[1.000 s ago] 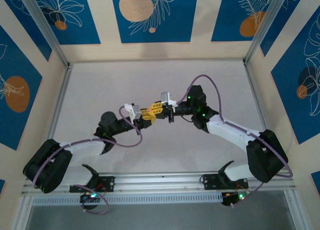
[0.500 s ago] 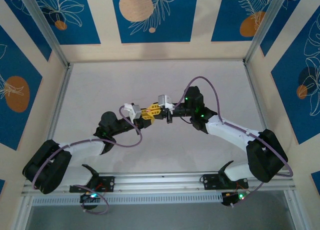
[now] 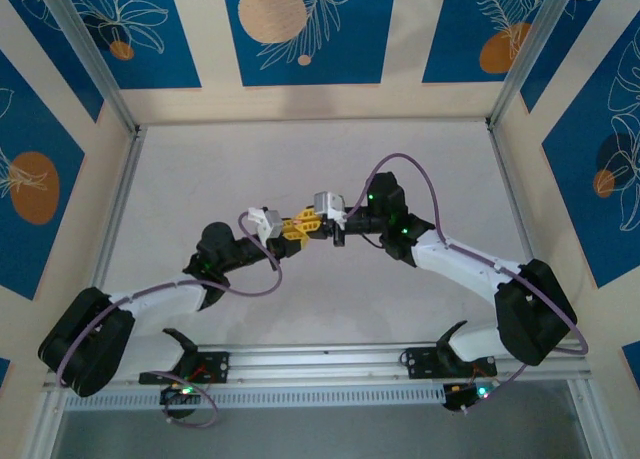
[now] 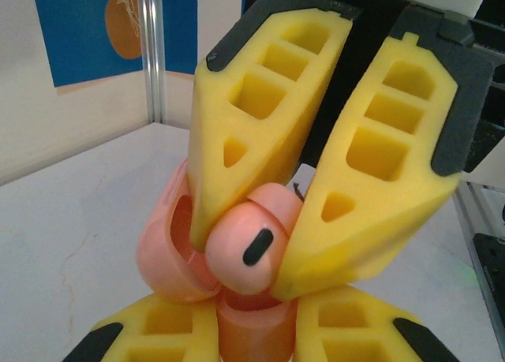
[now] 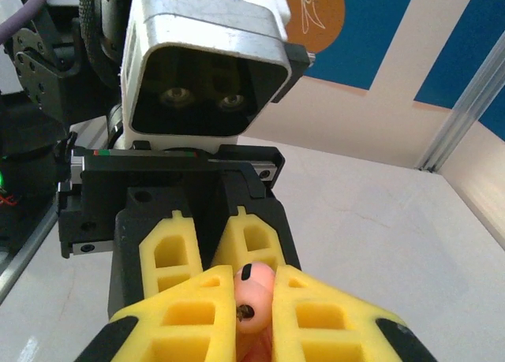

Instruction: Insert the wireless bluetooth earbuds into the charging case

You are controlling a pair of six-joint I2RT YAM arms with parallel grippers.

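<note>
White-and-black arms sweep in from the near rail (image 3: 320, 357), the left arm (image 3: 165, 297) from the left and the right arm (image 3: 460, 264) from the right. They meet above the middle of the pale table (image 3: 200, 179).

In close now: the left gripper (image 4: 252, 316) is clamped on the charging case (image 4: 162, 259), salmon pink and gaping open toward the left. In from the right comes the right gripper (image 5: 254, 300), its yellow fingers pinched tight on one earbud (image 4: 237, 258), a pink nub with a black oval mark. That earbud sits right at the mouth of the open case, held up off the table between the two grippers. Is it seated in its well? Can't tell, the fingers cover it.

Beyond, the far wall (image 3: 300, 99) carries blue panels (image 3: 300, 29) with orange discs.
</note>
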